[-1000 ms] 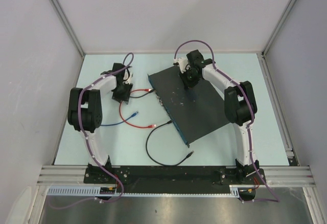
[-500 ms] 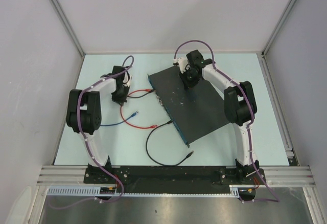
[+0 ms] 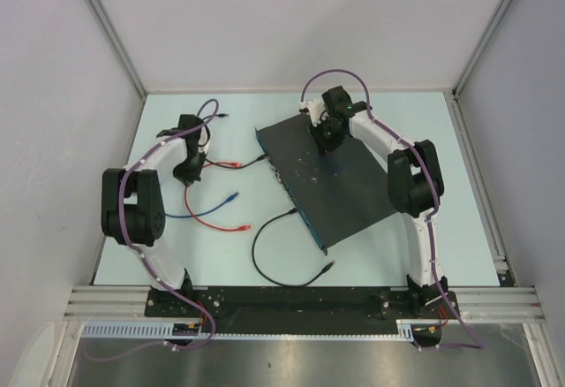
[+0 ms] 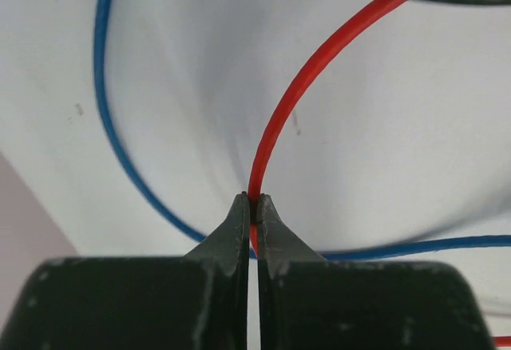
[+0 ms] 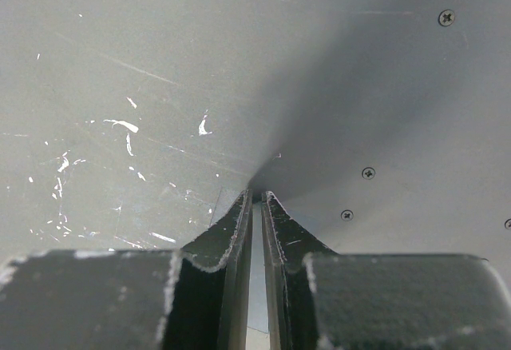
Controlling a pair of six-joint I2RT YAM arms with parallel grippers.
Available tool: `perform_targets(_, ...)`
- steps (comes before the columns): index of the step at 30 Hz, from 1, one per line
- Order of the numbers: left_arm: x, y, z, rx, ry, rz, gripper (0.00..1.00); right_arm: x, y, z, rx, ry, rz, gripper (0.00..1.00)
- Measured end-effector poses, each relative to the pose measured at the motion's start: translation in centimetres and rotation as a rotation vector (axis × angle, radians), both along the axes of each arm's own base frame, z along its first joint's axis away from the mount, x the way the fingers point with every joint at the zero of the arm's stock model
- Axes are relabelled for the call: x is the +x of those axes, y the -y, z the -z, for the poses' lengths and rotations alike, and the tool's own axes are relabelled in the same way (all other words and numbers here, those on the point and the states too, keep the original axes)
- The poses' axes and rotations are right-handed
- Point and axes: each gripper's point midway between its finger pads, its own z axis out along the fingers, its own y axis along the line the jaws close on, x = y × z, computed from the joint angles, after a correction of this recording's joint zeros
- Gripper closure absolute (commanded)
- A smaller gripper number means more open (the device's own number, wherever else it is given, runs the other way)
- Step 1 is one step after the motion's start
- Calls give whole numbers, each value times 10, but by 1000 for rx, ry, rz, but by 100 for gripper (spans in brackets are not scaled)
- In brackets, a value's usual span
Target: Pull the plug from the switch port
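Note:
The switch (image 3: 349, 193) is a flat black box lying at an angle right of centre. Its scuffed top fills the right wrist view (image 5: 144, 86). My right gripper (image 3: 328, 142) is shut and empty, its tips (image 5: 257, 196) pressed down on the switch top. My left gripper (image 3: 187, 171) is shut on the red cable (image 4: 295, 94), pinched at the fingertips (image 4: 252, 200). The red cable's plug (image 3: 235, 165) lies on the table, apart from the switch's left edge. A thin dark cable (image 3: 256, 158) still reaches that corner.
A blue cable (image 3: 231, 199) lies left of centre and shows in the left wrist view (image 4: 108, 110). A black cable (image 3: 265, 268) loops in front, one end at the switch's port edge. The side walls stand close on both sides.
My left arm has swung left, away from the switch, dragging the red cable with it. The red plug has moved from the switch's corner out onto the table. The right arm has not moved.

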Motion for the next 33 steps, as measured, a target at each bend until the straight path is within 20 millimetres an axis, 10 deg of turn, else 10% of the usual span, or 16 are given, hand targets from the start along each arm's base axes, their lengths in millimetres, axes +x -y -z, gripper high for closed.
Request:
perform_targets(8, -12, -42, -17, 103, -9, -99, 100, 0, 0, 0, -1, -2, -1, 85)
perform_targets(14, -20, -59, -23, 131, -20, -140, 29, 0, 0, 0, -2, 0, -3, 85)
perform_targets(19, -10, -47, -40, 94, 2, -90, 27, 0, 0, 0, -4, 1, -7, 86)
perform_targets(33, 79, 141, -156, -418, 551, 550, 37, 0, 0, 0, -4, 1, -7, 85)
